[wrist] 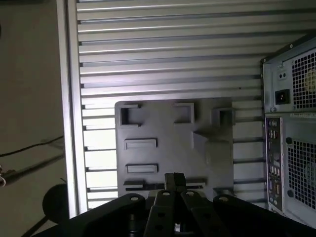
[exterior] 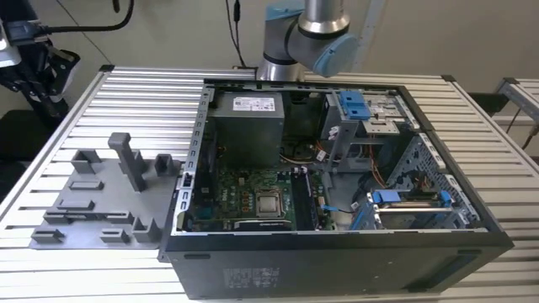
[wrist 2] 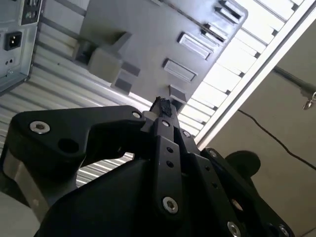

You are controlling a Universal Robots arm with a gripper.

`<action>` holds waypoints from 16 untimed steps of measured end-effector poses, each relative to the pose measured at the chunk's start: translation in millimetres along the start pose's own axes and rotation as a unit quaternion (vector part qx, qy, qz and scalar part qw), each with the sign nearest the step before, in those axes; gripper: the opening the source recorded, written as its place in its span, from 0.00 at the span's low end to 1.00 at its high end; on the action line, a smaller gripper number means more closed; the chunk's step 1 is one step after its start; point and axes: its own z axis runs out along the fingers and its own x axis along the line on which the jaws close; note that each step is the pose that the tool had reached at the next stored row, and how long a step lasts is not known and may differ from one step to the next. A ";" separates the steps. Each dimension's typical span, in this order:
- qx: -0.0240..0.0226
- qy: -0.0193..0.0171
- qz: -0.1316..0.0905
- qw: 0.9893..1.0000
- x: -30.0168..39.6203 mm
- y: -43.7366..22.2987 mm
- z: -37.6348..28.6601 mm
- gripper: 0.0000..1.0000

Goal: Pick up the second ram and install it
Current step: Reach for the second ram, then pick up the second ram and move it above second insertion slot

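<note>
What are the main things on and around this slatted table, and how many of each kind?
Grey tray: 1
Open computer case: 1
Robot arm: 1
Hand on the arm: 1
Total: 4

You can take the matt black metal computer case [exterior: 337,265] as your landmark; inside it sit a green motherboard [exterior: 240,189] speckled with dark parts, a plain grey steel power-supply box [exterior: 246,126] and bright blue plastic latches [exterior: 354,104]; beside the case is a uniform mid-grey plastic tray [exterior: 101,202]; under the case, a silver aluminium table [exterior: 126,95] striped by parallel slats; beyond the case, a silver robot arm [exterior: 324,16] with a pale blue cap [exterior: 335,60]; in the second wrist view your gripper [wrist 2: 163,104] is black.
</note>
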 end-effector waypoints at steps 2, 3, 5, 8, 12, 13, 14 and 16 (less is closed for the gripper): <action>0.000 0.000 0.000 1.000 -1.0 -8.0 0.9 0.11; 0.000 0.000 0.000 1.000 -1.7 -11.8 1.4 0.11; 0.000 0.000 0.000 1.000 -3.4 -18.1 2.2 0.11; 0.000 0.000 0.000 1.000 -6.2 -24.0 3.4 0.11; 0.000 0.000 0.000 1.000 -8.2 -25.8 3.8 0.11; 0.000 0.000 0.000 1.000 -8.2 -25.8 3.8 0.11; 0.000 0.000 0.000 1.000 -8.2 -25.8 3.8 0.11; 0.000 0.000 0.000 1.000 -8.2 -25.8 3.8 0.11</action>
